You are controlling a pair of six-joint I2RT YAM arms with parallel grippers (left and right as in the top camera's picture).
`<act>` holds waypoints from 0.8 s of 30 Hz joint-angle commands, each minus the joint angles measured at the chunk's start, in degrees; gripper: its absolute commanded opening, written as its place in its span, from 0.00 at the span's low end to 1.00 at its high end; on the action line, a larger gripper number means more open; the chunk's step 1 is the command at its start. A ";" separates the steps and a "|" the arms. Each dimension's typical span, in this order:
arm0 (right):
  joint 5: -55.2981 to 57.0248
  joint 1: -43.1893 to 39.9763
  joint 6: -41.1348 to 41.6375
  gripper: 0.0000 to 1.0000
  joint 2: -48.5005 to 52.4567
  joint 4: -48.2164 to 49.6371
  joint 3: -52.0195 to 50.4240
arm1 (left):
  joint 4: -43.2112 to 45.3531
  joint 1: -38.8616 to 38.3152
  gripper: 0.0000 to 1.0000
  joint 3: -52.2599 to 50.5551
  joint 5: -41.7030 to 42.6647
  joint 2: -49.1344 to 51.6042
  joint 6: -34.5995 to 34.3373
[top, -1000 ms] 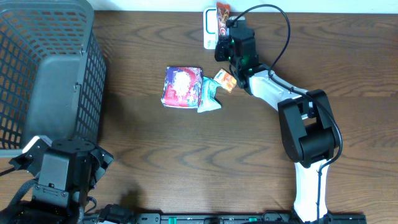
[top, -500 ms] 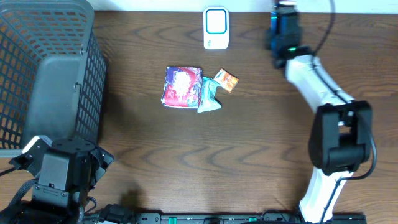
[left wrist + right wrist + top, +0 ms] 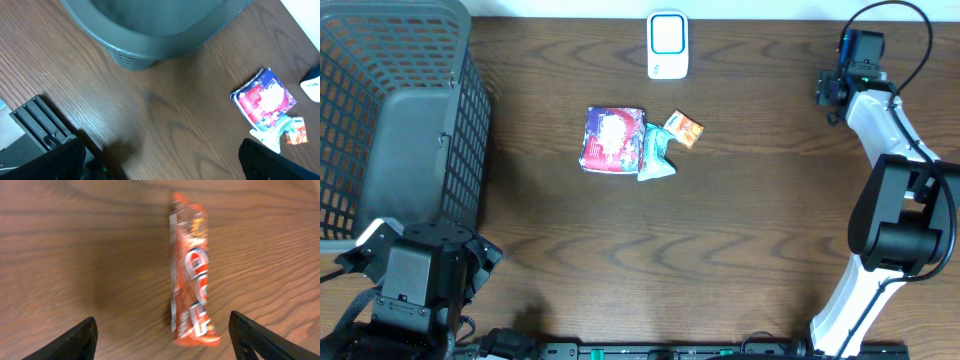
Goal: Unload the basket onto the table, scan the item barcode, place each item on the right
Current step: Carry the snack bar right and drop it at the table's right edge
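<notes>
A: Where is the thing to be scanned?

B: The orange foil-wrapped snack bar (image 3: pixel 192 275) lies flat on the brown wooden table (image 3: pixel 720 250), lengthwise up the middle of the right wrist view. From overhead I can't see it. I'd say it sits under the right arm at the upper right of the frame.

A: Is the right tool (image 3: pixel 162 325) holding it?

B: No. Its 2 fingers stand wide apart at the lower corners of the wrist view, and neither touches the bar. The tool is open and carries nothing.

A: Why there, so far from the white barcode scanner (image 3: pixel 667 45)?

B: My guess is it's a separate spot for handled items. The scanner stands at the top centre of the overhead frame. 3 other items cluster just below it: a red and blue square packet (image 3: pixel 613 139), a teal pouch (image 3: pixel 657 157) touching it, and a small orange sachet (image 3: pixel 685 129). Keeping the bar well apart would stop it mixing with those.

A: And the left tool (image 3: pixel 161 150)?

B: Spread open and empty, parked at the lower left of the overhead frame beside the grey plastic mesh basket (image 3: pixel 400 120). It's out of the way, probably so the right arm can work alone.

A: Any risk?

B: The wrapper looks slick and thin, so a regrasp from above could slide it. The wrist view is too blurred to find a barcode.
</notes>
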 commanded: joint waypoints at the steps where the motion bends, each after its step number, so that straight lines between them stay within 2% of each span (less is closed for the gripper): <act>1: -1.38 2.73 0.20 0.99 -1.05 -2.64 0.28 | -0.20 0.09 0.98 -0.07 -0.76 0.11 -0.92; 7: -1.81 7.80 7.32 0.99 -10.62 -7.23 0.28 | -0.20 0.09 0.98 -0.07 -0.76 0.11 -0.92; 17: -8.74 16.17 9.51 0.99 -29.70 -16.15 0.28 | -0.20 0.09 0.98 -0.07 -0.76 0.11 -0.92; 24: -13.90 20.50 9.62 0.99 -36.35 -22.53 0.28 | -0.20 0.09 0.98 -0.07 -0.76 0.11 -0.92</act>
